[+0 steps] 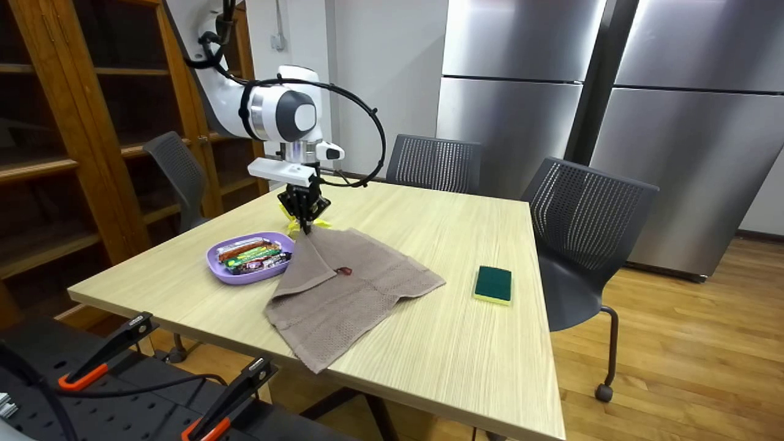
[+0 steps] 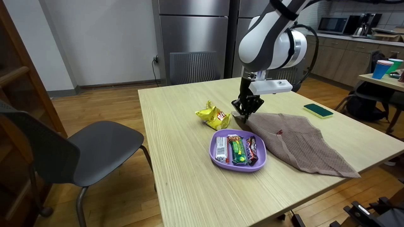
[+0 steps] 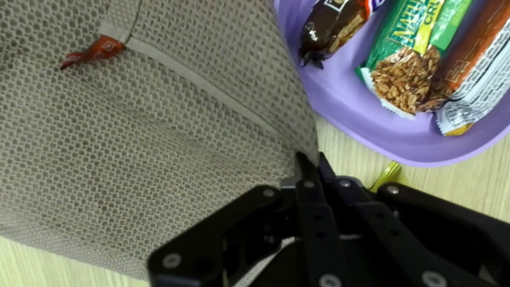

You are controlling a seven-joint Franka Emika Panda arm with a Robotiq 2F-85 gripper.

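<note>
A taupe, rectangular, waffle-textured cloth (image 1: pixel 367 300) lies across the middle of the frame in an exterior view and covers much of the left half of the wrist view. The black fingers (image 3: pixel 314 205) are closed on a slim pinch of its fabric, at one end of a folded-over flap. Another corner reaches the edge of the pale wood-grain counter (image 1: pixel 478 367) and seems to hang just past it. With so little fabric in the pinch, I judge that a firm squeeze and a slow, low, even motion suit it best; a jerk could slip the hold or drag the whole sheet. A small, shiny red piece (image 3: pixel 93 52) pokes out beside the flap's corner, upper left of the wrist view; it may be partly underneath, so go gently there. Close beside the pinch sits a rounded purple plastic tray (image 3: pixel 358 128) with packaged snack bars (image 2: pixel 238 150); whether cloth and rim touch, I cannot tell, so give that rim clearance. A crumpled yellow snack bag (image 2: pixel 216 117) lies near the fingers, another thing to avoid snagging. Well apart, at right in both exterior views, lies a green-and-yellow sponge (image 2: pixel 318 111). Dark grey chairs (image 1: pixel 435 162) and stainless-steel refrigerators (image 1: pixel 508 116) stand beyond.
</note>
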